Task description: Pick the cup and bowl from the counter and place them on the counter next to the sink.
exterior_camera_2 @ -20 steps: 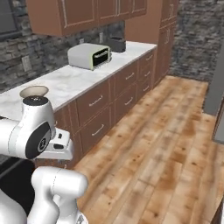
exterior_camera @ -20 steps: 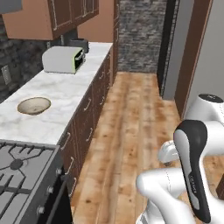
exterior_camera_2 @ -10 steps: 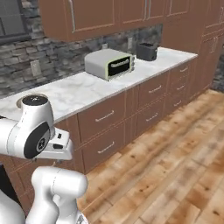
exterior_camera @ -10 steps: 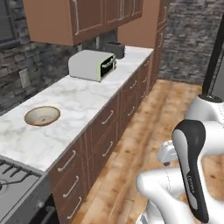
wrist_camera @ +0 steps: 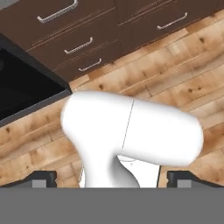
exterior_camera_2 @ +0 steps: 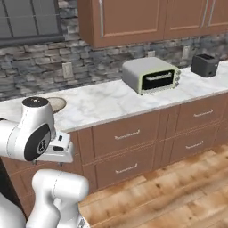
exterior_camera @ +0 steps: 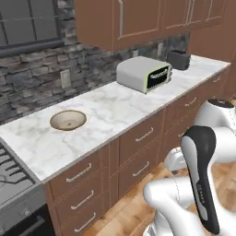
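Stone-grey brick runs along the back wall, with brown wooden cupboards (exterior_camera: 138,20) hung above a long white marble tabletop (exterior_camera: 120,110) veined in grey. In the left base view the bowl (exterior_camera: 68,120) sits on that tabletop at the left of the frame, upright, cream inside with a golden-brown rim, well apart from everything else on the marble. In the right base view just a sliver of the bowl (exterior_camera_2: 57,104) peeks out at the left of the frame, behind the robot's rounded white joint.

Further along the tabletop, toward the upper right of the left base view, a white toaster oven (exterior_camera: 144,73) stands with its dark glass door facing out, and a small black toaster (exterior_camera: 179,59) stands beyond it near the wall. A wall socket (exterior_camera: 66,79) is set in the brick above the bowl. At the lower left edge of the same view the grey gas stove (exterior_camera: 11,177) butts against the end of the marble, its black grates showing. Below the top run brown drawers (exterior_camera_2: 129,133) with metal handles, over a wood plank floor (exterior_camera_2: 178,191).

In the hand view the jaws (wrist_camera: 111,178) point down at the floor and the drawer fronts; the two dark tips stand far apart at the bottom corners, spread wide with nothing between them.
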